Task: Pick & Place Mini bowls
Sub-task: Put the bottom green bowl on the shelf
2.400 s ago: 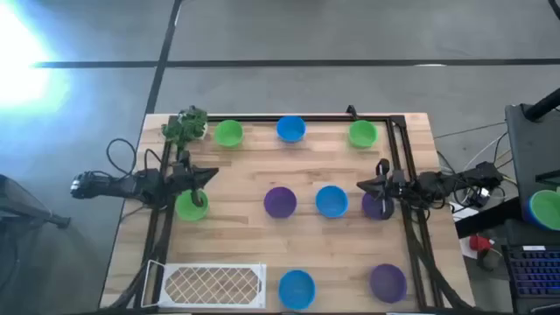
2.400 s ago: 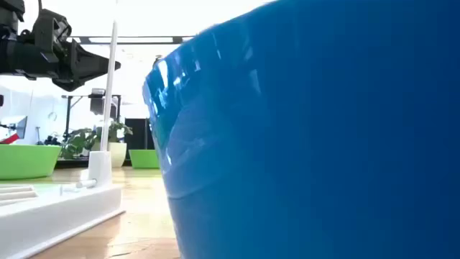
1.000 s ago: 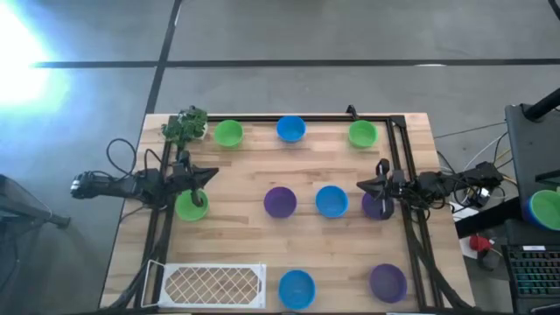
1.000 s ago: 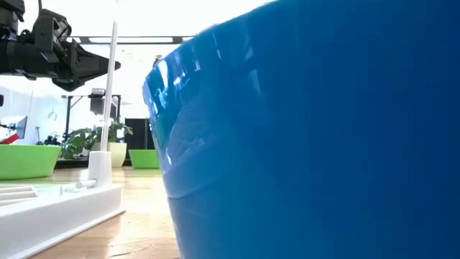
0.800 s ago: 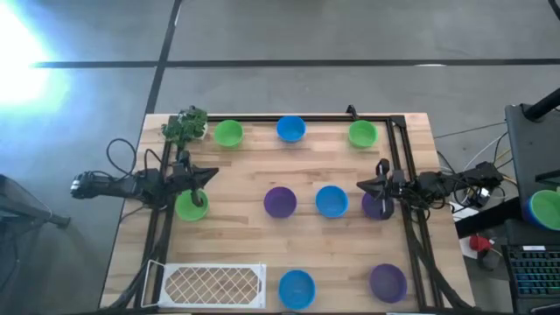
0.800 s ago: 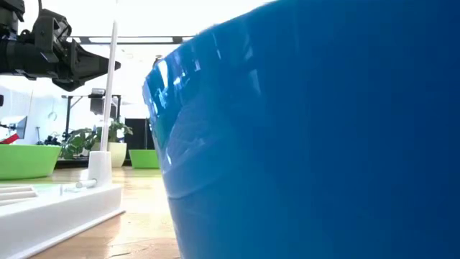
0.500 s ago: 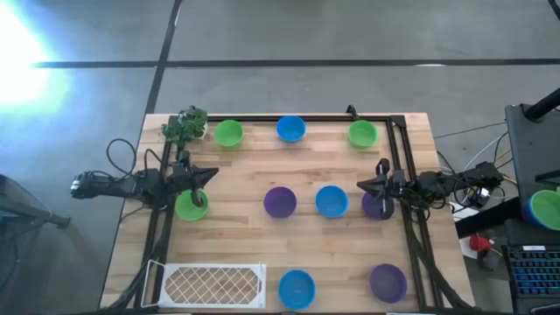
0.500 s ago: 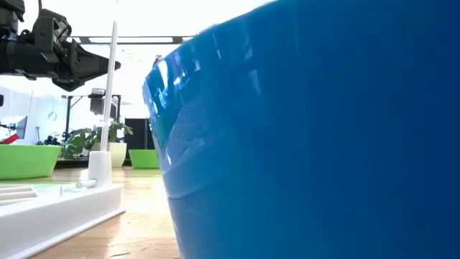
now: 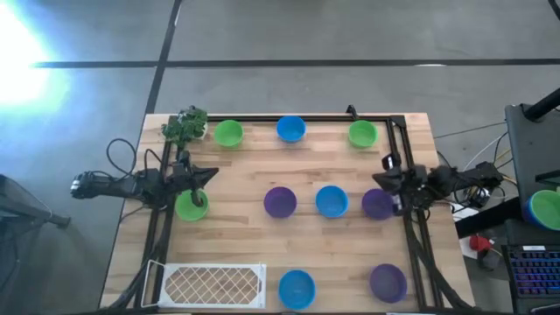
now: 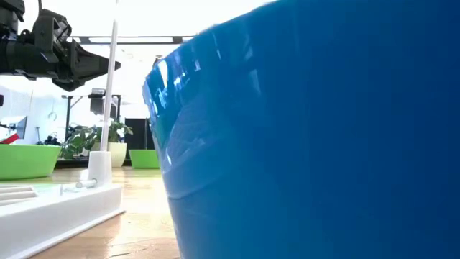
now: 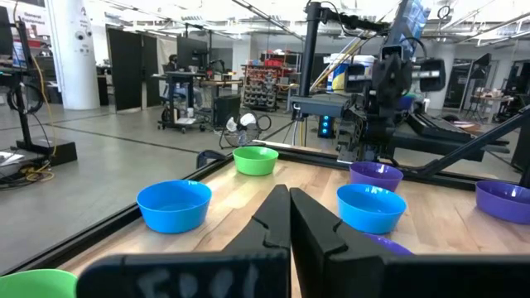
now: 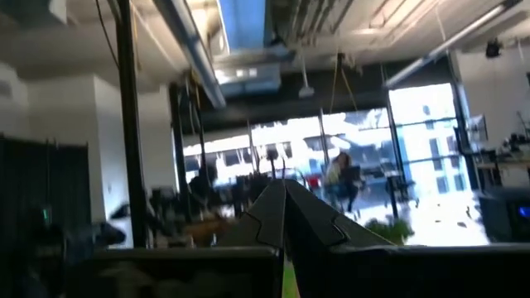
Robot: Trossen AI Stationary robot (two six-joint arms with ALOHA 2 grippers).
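Observation:
Several mini bowls rest upright on their bases on the wooden table: green (image 9: 228, 133), blue (image 9: 290, 129) and green (image 9: 362, 133) along the far edge, green (image 9: 192, 206), purple (image 9: 280, 201), blue (image 9: 332, 201) and purple (image 9: 377, 204) across the middle, blue (image 9: 297, 288) and purple (image 9: 388, 282) near the front. My left gripper (image 9: 213, 173) is shut and level at the left side, just beyond the middle green bowl. My right gripper (image 9: 378, 179) is shut at the right side, above the far edge of the middle purple bowl, tipped upward (image 12: 284, 194). Both hold nothing.
A leafy toy plant (image 9: 185, 125) stands at the far left corner. A white mesh tray (image 9: 213, 283) lies at the front left. A black frame (image 9: 407, 219) runs along the table's sides. In the low view the front blue bowl (image 10: 309, 129) fills most of the picture.
My right gripper has risen and tipped its fingers upward, so that its tip has drawn back toward the table's right edge and now uncovers more of the middle purple bowl. It stays shut. No bowl has moved.

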